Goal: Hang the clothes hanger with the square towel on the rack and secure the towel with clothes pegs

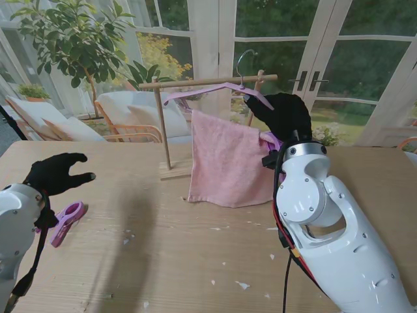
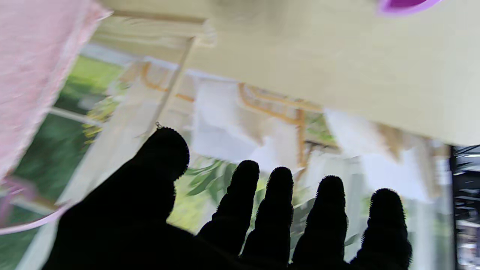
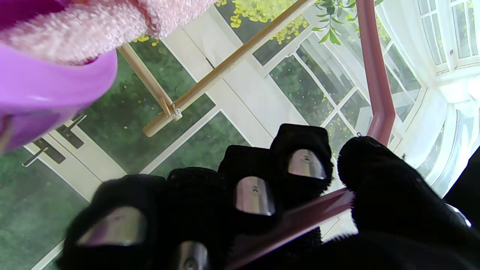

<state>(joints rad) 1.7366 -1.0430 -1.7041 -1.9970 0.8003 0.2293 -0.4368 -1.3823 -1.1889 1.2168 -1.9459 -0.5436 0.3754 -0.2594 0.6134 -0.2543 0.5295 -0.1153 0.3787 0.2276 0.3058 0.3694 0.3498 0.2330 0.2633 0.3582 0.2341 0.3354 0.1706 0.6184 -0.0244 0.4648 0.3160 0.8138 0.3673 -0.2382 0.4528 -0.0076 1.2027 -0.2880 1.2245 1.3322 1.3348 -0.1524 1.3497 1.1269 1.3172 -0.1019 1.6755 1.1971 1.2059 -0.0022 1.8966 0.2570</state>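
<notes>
my right hand (image 1: pixel 281 112) is up at the wooden rack (image 1: pixel 208 82), its fingers (image 3: pixel 305 165) clenched around the right arm of the clothes hanger (image 1: pixel 215 90); in the right wrist view the hanger's dark pink bar runs between thumb and fingers. the hanger's metal hook sits at the rack's top rail. the square towel (image 1: pixel 227 159) drapes from the hanger and hangs down to the counter (image 1: pixel 176 254), in front of the rack's upright. a purple peg (image 1: pixel 270 139) shows at the towel's right edge, just beside my wrist; i cannot tell whether it bites the cloth. my left hand (image 1: pixel 55 173) hovers over the counter's left side, fingers (image 2: pixel 278 202) spread, released, holding nothing. another purple clothes peg (image 1: pixel 66 222) lies on the counter near it, close to me.
</notes>
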